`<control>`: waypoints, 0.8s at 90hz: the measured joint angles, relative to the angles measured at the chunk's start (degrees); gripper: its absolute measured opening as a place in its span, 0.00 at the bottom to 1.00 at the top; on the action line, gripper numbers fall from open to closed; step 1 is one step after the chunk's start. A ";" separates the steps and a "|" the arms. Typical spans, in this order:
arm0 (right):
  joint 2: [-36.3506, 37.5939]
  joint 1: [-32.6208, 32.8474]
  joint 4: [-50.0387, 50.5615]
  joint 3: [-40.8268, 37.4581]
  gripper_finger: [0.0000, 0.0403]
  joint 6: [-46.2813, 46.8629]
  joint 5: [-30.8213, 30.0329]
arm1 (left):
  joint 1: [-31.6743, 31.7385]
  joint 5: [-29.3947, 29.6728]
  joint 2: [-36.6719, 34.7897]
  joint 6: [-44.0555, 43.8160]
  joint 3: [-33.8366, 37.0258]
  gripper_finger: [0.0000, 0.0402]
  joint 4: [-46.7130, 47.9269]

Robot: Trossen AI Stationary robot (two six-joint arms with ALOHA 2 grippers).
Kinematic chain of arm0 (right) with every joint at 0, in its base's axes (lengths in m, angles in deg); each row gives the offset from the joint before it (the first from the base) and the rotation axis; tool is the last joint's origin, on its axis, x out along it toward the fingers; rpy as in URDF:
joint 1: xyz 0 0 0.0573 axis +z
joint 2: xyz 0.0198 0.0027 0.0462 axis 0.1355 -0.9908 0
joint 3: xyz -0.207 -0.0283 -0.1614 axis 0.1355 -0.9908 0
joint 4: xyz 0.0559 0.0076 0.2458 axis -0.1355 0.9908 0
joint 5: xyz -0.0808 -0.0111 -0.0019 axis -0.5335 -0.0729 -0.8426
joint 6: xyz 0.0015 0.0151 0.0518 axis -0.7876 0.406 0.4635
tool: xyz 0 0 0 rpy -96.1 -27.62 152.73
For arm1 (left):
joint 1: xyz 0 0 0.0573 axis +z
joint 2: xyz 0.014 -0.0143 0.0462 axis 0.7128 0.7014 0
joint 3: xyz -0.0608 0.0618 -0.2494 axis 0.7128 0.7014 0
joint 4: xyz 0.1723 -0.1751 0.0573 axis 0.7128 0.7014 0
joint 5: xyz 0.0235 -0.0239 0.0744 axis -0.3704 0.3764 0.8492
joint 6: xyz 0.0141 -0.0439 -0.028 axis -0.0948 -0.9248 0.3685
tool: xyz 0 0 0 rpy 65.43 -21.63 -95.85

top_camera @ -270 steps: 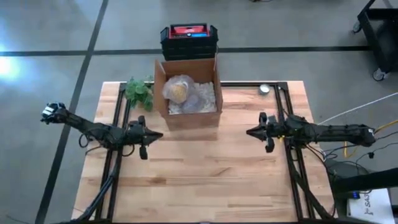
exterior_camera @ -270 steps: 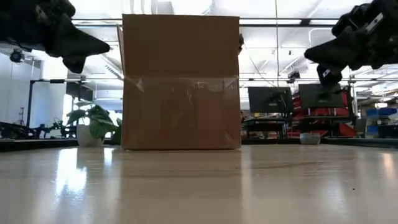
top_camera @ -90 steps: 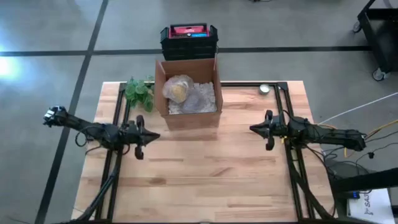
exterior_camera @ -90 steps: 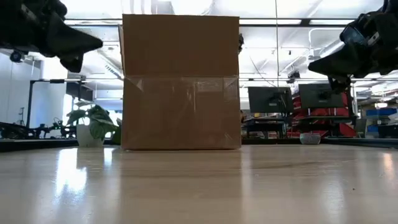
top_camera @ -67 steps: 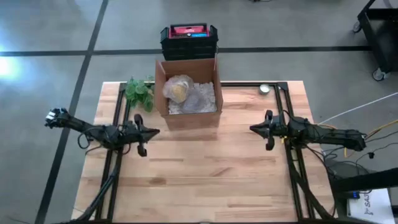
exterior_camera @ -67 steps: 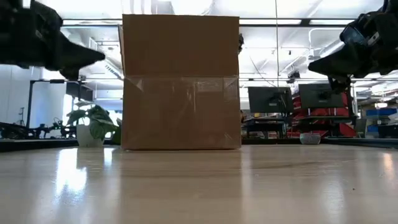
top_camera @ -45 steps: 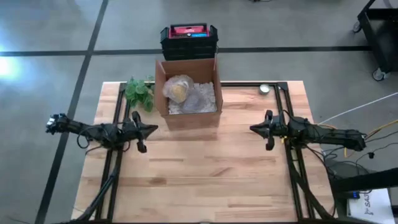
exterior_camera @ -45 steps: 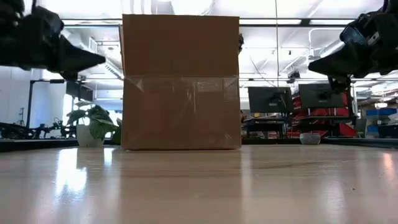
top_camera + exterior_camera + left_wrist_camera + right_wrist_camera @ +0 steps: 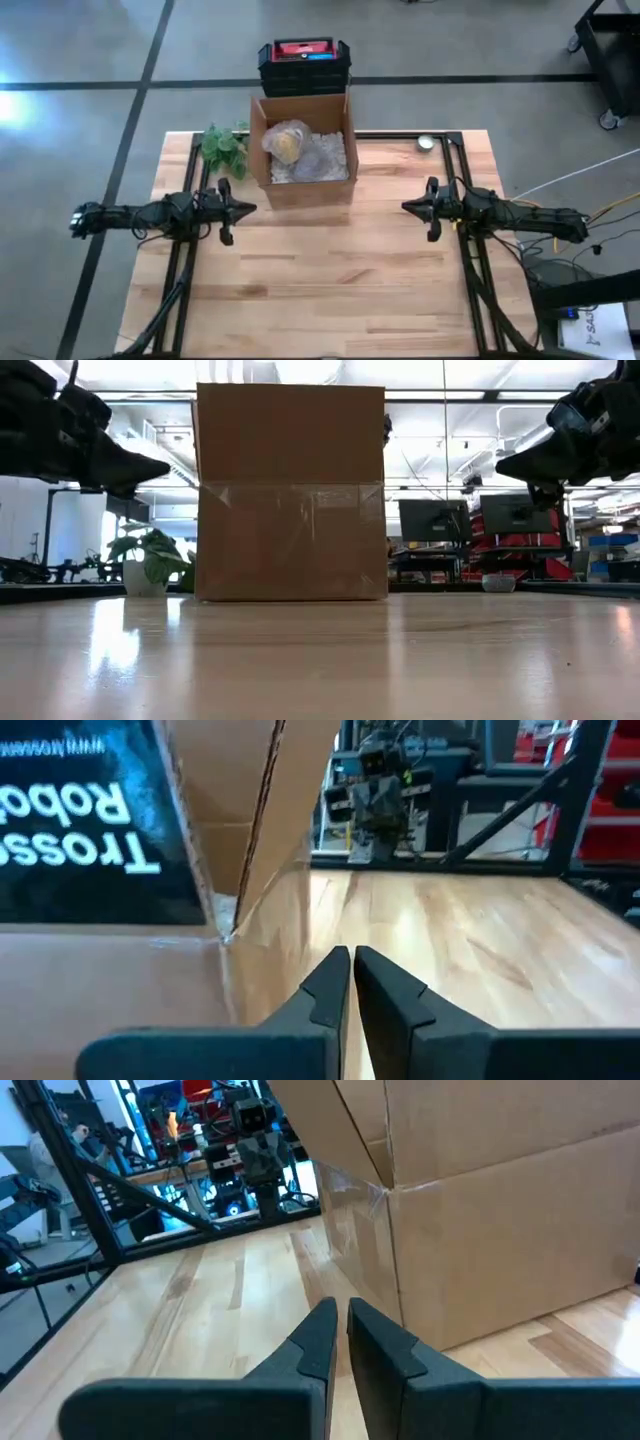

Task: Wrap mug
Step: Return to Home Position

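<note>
Left arm swung level over desk (image 9: pixel 330 290) edge since three seconds ago; right arm stayed still. Left tool (image 9: pixel 248 208) hangs off cardboard box (image 9: pixel 305 190) front-left corner, narrow, fingers together, holding nothing. Right tool (image 9: pixel 406 208) off front-right corner, same state. Inside box: bubble-wrapped yellow mug (image 9: pixel 286 146) beside another wrapped bundle.

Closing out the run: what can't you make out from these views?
- Low view: the cardboard box's front wall hides everything inside.
- High view: the right-hand bundle is clouded by its wrapping; no mug colour shows.
- High view: the small round thing near the table's far edge is too small to identify.
- Both wrist views: little but the box's outer walls shows.
</note>
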 joint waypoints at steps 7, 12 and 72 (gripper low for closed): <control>0.00 0.00 0.00 0.00 0.03 -0.02 0.00 | 0.36 0.04 1.71 0.09 0.00 0.02 0.00; 0.00 0.02 -0.02 0.00 0.03 -0.02 0.00 | 0.37 -0.34 2.41 -1.40 0.01 0.02 0.04; -0.04 0.00 -0.13 0.00 0.03 -0.04 -0.01 | 0.55 -1.95 -6.50 -2.92 -0.74 0.02 2.26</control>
